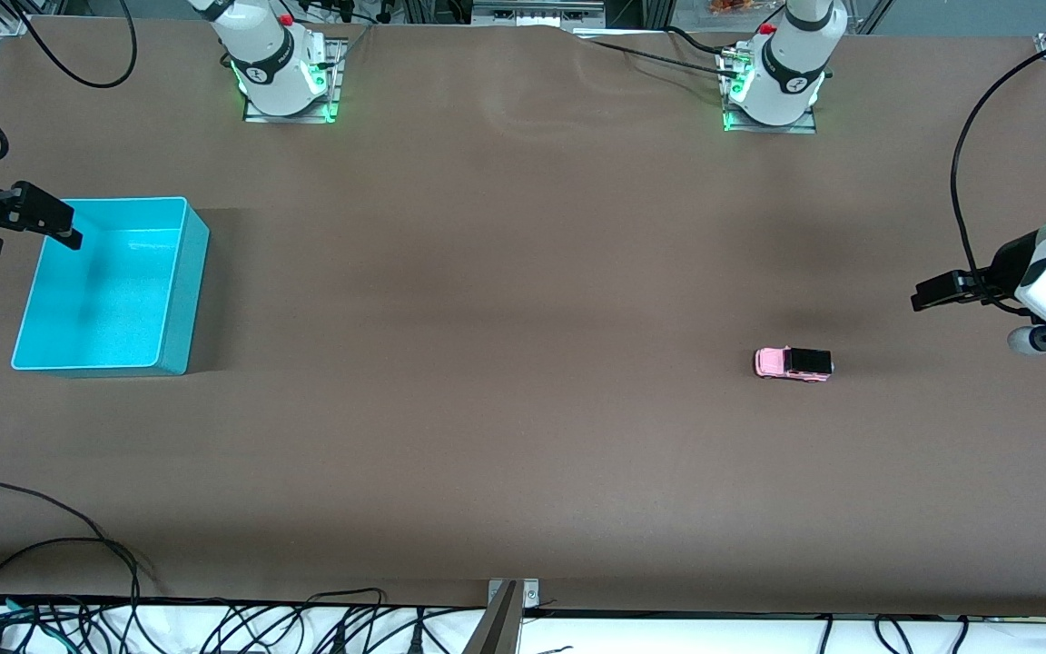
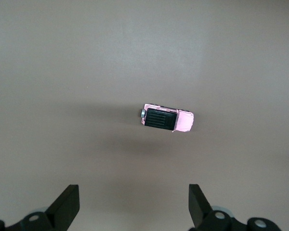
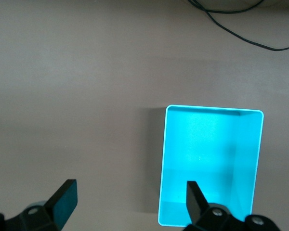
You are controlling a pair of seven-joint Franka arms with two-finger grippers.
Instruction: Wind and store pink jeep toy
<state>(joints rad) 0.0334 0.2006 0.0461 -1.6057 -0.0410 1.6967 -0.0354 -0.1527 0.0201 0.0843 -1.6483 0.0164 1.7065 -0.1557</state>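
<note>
Left gripper [image 2: 134,204], wide open and empty, hangs near the pink jeep toy [image 2: 166,118], apart.

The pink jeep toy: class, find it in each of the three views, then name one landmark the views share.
Front view: the pink jeep toy sits on the brown table, toward the left arm's end.
Left wrist view: it lies near the picture's centre, roof up.
Right wrist view: not in it.
Shared landmark: the turquoise bin links the front and right wrist views.

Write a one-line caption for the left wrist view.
Open left gripper hangs above the brown table, the pink jeep toy standing untouched below it.
</note>
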